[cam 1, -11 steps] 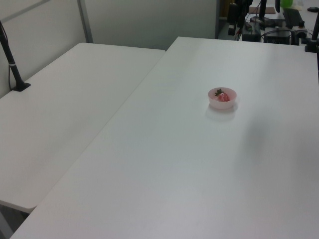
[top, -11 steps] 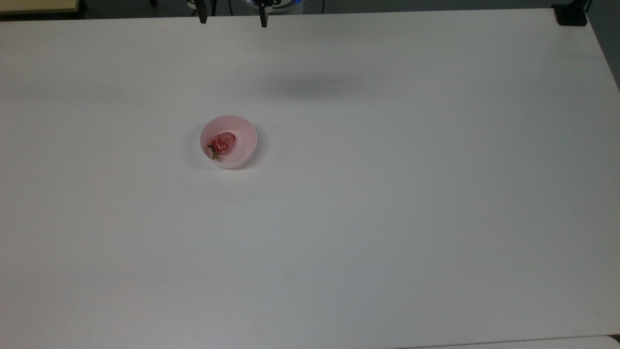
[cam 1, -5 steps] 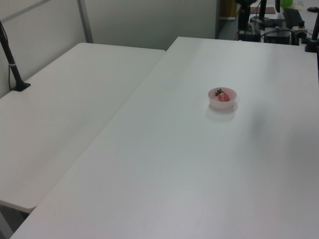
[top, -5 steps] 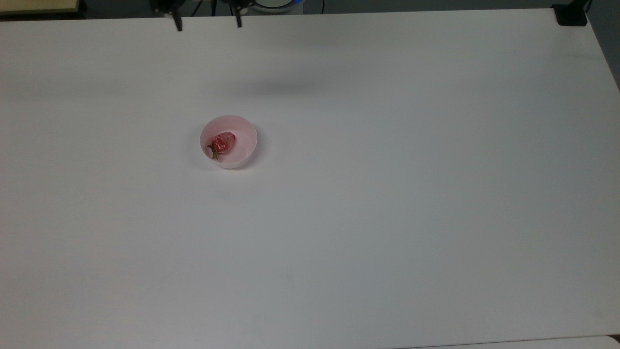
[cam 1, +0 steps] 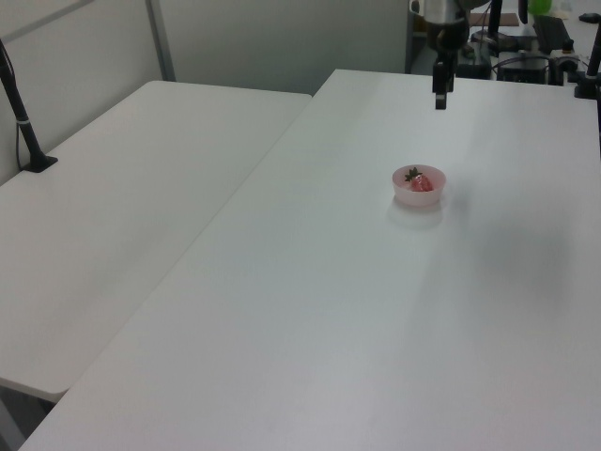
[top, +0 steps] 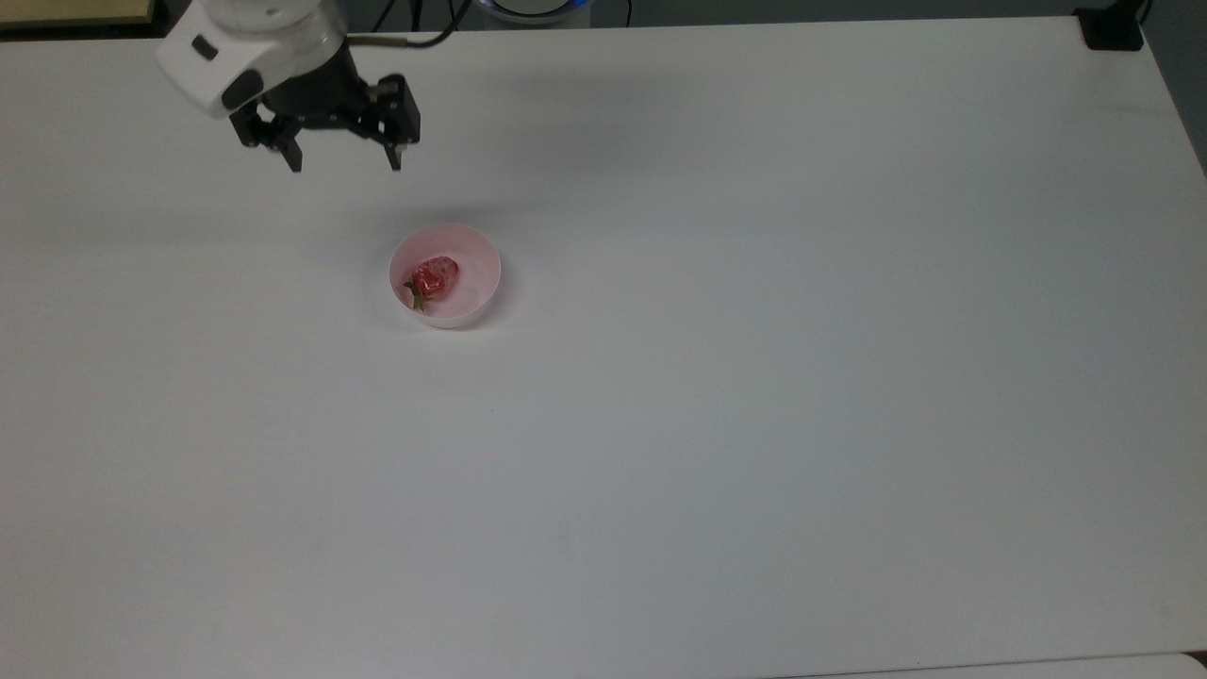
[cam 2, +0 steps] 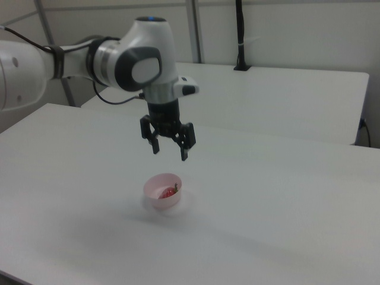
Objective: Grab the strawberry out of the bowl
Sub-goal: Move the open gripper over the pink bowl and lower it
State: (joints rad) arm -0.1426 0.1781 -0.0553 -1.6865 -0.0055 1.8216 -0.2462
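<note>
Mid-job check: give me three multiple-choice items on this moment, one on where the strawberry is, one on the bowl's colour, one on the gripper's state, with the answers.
1. Where is the strawberry?
A. Inside the bowl
B. On the table beside the bowl
C. Between the gripper's fingers

2. What colour is the bowl?
A. Dark blue
B. Pale pink
C. Green

3. How is the gripper?
A. Shut on the strawberry
B. Shut on the bowl's rim
C. Open and holding nothing, above the table

Answers:
1 A: the top view shows the red fruit within the bowl's rim.
2 B: its walls look pale pink in the top and right views.
3 C: the fingers stand apart with nothing between them, and the right view shows the gripper above the bowl.
</note>
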